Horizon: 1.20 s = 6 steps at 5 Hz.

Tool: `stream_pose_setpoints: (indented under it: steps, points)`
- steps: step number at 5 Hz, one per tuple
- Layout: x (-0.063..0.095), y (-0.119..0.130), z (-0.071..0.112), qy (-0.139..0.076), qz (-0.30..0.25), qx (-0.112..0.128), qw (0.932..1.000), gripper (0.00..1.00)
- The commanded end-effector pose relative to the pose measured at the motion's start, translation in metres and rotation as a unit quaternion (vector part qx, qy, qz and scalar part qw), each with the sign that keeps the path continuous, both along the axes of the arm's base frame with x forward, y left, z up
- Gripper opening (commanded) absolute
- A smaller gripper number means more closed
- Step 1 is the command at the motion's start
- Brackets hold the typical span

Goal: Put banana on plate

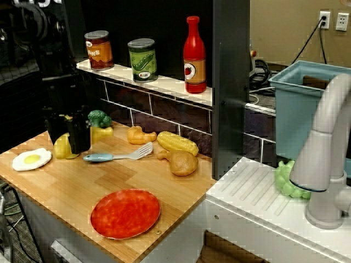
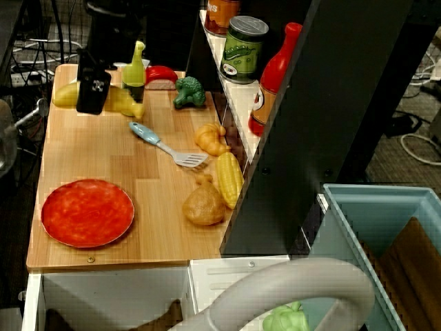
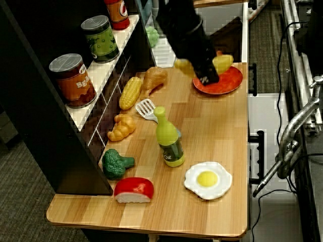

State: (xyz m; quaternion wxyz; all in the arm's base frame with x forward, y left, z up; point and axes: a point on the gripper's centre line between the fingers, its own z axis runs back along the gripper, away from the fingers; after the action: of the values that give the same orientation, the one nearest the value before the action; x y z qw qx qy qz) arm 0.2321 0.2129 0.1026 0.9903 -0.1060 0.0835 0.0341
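The black gripper straddles the yellow banana at the far left of the wooden counter, its fingers around the fruit's middle so that one end shows at its 9 o'clock and the other at its 3 o'clock; whether the jaws actually pinch the banana I cannot tell. The red-orange plate lies bare at the gripper's 6 o'clock, well apart from it, with the blue-handled spatula between them toward 4 o'clock and the green bottle just behind the banana.
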Motion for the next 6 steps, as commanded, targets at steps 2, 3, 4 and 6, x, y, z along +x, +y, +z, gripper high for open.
stream_pose_setpoints:
  steps: [2, 3, 4, 6]
  points:
    - [-0.035, -0.04, 0.007, -0.046, -0.04, 0.047, 0.9971, 0.0]
    - [-0.049, -0.052, -0.006, -0.038, -0.048, 0.043, 0.9972, 0.0]
    - [-0.06, -0.063, -0.02, -0.03, -0.05, 0.034, 0.9977, 0.0]
    - [-0.045, -0.076, -0.024, -0.025, -0.056, 0.032, 0.9976, 0.0]
